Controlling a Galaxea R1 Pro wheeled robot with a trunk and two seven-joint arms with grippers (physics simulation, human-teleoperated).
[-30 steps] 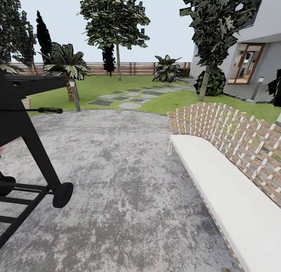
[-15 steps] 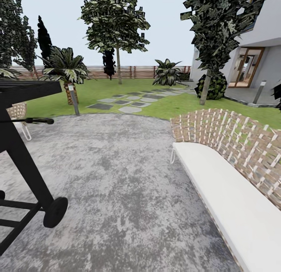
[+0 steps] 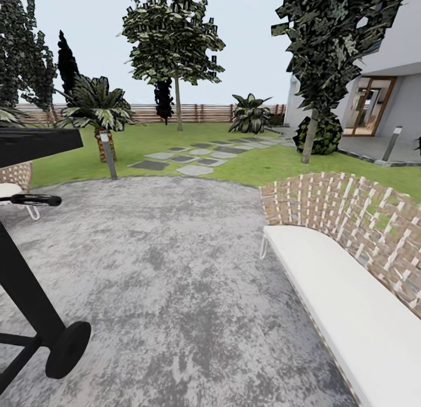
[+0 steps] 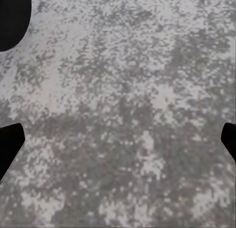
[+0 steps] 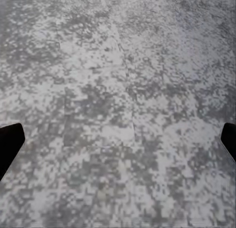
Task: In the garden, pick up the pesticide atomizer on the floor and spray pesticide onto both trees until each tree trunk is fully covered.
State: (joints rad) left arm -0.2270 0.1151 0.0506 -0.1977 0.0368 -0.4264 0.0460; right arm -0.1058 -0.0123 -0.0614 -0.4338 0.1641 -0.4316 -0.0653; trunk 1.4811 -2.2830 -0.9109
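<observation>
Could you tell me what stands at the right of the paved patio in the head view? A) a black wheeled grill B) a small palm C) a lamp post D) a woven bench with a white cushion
D: the woven bench with its white cushion runs along the right edge of the grey patio; the black wheeled grill is at the left.

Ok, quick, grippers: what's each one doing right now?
Left gripper: open, jaws spread wide, nothing between them, mottled grey paving below.
Right gripper: open, jaws spread wide, holding nothing, over the same paving.
</observation>
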